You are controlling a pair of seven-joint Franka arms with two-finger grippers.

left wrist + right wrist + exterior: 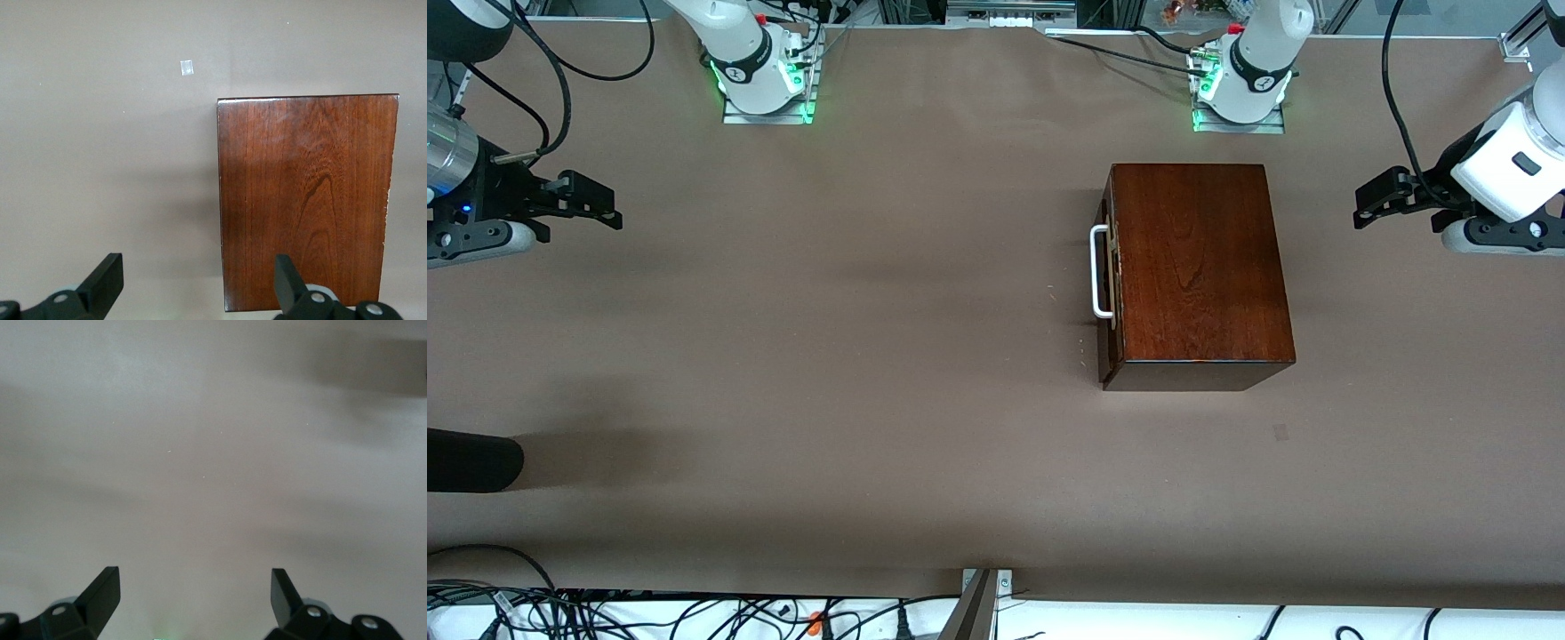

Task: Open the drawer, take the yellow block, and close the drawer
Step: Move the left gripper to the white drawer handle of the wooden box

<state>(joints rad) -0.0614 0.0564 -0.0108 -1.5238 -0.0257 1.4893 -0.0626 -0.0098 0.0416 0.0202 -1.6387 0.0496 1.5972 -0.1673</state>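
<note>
wooden box [1199,267] on the counter [827,356], toward the left arm's end; its drawer [1108,284] is fully shut, the white bar handle [1100,271] facing the right arm's end. i cannot see the yellow block, presumably inside. left gripper [1371,197] hangs over the counter at its own end beside the box, fingers [107,280] spread wide, holding nothing. right gripper [596,200] waits over bare counter at its end, fingers [103,593] also wide and empty. i judge the first step, opening, has not begun. the next move calls for a gripper to come to the handle, straddle the bar, close and pull straight out.
</note>
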